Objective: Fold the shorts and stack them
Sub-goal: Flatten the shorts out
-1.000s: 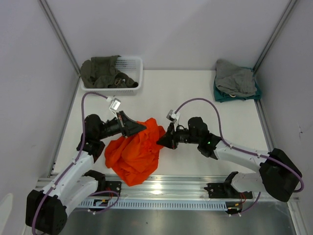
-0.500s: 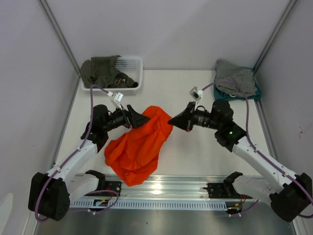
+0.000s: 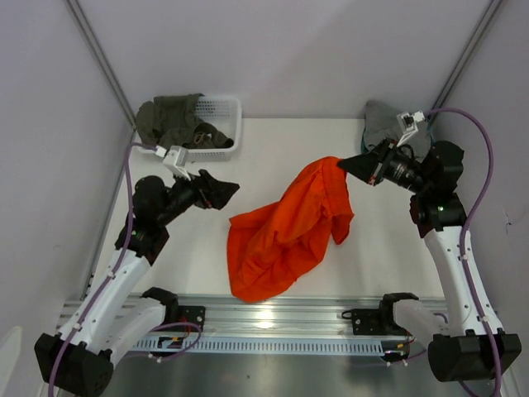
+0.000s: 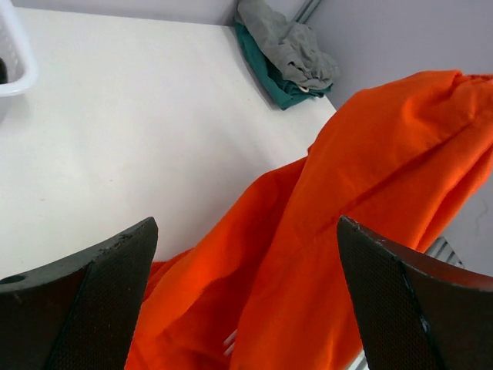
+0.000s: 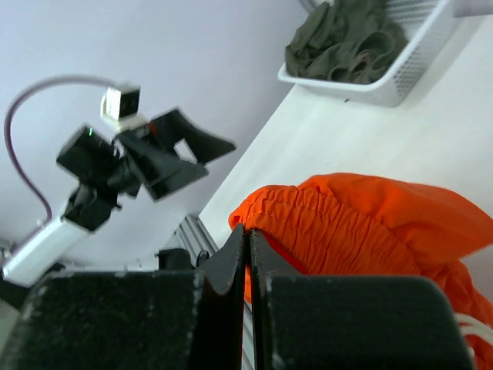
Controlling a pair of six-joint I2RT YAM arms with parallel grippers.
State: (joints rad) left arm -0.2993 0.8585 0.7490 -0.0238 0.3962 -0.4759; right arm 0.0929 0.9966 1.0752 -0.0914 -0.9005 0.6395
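The bright orange shorts (image 3: 285, 231) hang from my right gripper (image 3: 342, 164) at the back right and trail down to the table near the front rail. That gripper (image 5: 248, 240) is shut on the gathered waistband (image 5: 347, 223), held up off the table. My left gripper (image 3: 223, 191) stands open to the left of the shorts, apart from them. In the left wrist view its fingers (image 4: 92, 308) spread wide with nothing between them, and the orange shorts (image 4: 370, 193) hang beyond. A bit of white drawstring (image 4: 229, 343) shows low in the fabric.
A white basket (image 3: 223, 112) with an olive-green garment (image 3: 169, 122) stands at the back left. Grey and teal garments (image 3: 397, 136) lie piled at the back right corner, just behind my right wrist. A metal rail (image 3: 273, 318) runs along the near edge.
My left gripper opened, let go of the shorts and drew back to the left. My right arm carried the waistband up and to the back right, dragging the shorts rightward and stretching them out.
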